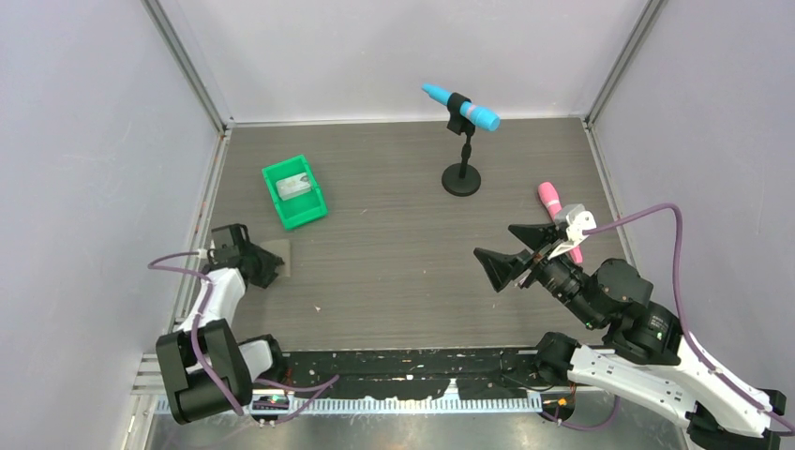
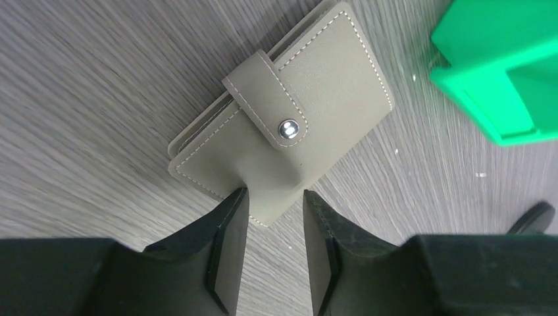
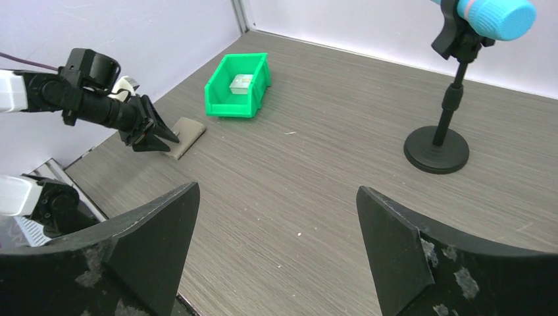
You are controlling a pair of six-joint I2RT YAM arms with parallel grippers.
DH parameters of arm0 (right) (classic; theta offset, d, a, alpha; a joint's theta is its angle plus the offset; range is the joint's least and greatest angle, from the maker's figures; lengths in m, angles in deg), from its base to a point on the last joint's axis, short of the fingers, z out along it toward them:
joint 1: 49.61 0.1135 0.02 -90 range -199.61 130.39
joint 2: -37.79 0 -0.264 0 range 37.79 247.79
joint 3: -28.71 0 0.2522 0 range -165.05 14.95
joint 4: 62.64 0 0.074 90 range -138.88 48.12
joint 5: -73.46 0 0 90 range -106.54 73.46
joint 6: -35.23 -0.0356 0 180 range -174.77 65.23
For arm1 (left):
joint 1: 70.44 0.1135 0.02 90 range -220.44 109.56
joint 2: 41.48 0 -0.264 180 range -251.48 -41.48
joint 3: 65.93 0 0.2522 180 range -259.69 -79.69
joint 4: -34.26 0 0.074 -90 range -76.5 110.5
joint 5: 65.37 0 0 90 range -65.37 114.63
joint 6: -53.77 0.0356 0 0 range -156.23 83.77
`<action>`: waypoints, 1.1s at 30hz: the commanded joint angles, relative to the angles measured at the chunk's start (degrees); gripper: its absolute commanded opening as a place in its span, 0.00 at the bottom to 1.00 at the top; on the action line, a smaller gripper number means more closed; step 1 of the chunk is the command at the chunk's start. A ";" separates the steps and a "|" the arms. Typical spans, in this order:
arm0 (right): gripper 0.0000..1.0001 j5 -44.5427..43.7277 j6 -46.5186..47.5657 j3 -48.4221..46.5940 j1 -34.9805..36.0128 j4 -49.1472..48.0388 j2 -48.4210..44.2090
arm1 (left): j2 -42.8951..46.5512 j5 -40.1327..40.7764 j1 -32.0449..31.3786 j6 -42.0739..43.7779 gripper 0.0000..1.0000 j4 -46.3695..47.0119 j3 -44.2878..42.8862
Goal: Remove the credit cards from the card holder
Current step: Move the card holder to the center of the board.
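Observation:
The card holder (image 2: 316,112) lies shut and flat on the table at the left, grey, its tab snapped down with a metal stud. It also shows in the top view (image 1: 284,255) and the right wrist view (image 3: 187,131). The credit cards are hidden. My left gripper (image 2: 275,192) is low over the holder's near corner, its fingers a little apart with that corner between the tips; it also shows in the top view (image 1: 270,266). My right gripper (image 1: 494,240) is wide open and empty, high over the table at the right (image 3: 278,191).
A green bin (image 1: 305,214) stands just beyond the holder with a small whitish rectangular thing (image 1: 293,186) in it. A blue microphone (image 1: 461,108) on a black stand (image 1: 461,178) is at the back. A pink object (image 1: 550,199) lies behind my right gripper.

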 commanded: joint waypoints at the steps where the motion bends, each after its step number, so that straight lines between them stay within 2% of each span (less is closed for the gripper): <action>1: 0.98 -3.86 0.18 -2.03 0.30 -1.17 0.95 | 1.24 -5.30 -3.34 -0.30 0.37 -7.52 4.98; 4: 0.98 -4.35 -0.11 -2.22 0.30 -1.19 0.96 | 6.84 -3.65 -3.53 -1.25 0.38 -9.07 5.45; 7: 0.98 -3.45 -0.41 -2.51 0.30 -0.94 0.87 | 11.00 4.38 -3.42 -0.53 0.45 -11.74 2.05; 10: 0.99 -1.93 -0.67 -2.56 0.30 -0.83 0.28 | 10.21 10.51 -1.77 1.30 0.51 -12.19 -2.12; 15: 0.99 -0.79 -1.12 -2.39 0.25 -0.78 -1.22 | -0.48 9.74 0.00 6.09 0.52 -13.78 -10.36; 20: 1.00 -1.19 -1.16 -2.21 0.29 -0.91 -1.95 | -8.82 4.61 -0.06 7.34 0.51 -11.25 -11.55; 28: 1.00 -3.05 -0.37 -1.63 0.29 -0.86 -0.47 | -14.58 -2.72 -0.47 8.21 0.48 -8.49 -9.28; 33: 1.00 -5.25 -0.17 -0.96 0.30 -0.65 0.66 | -11.98 -5.25 -3.61 7.59 0.48 -7.57 -5.46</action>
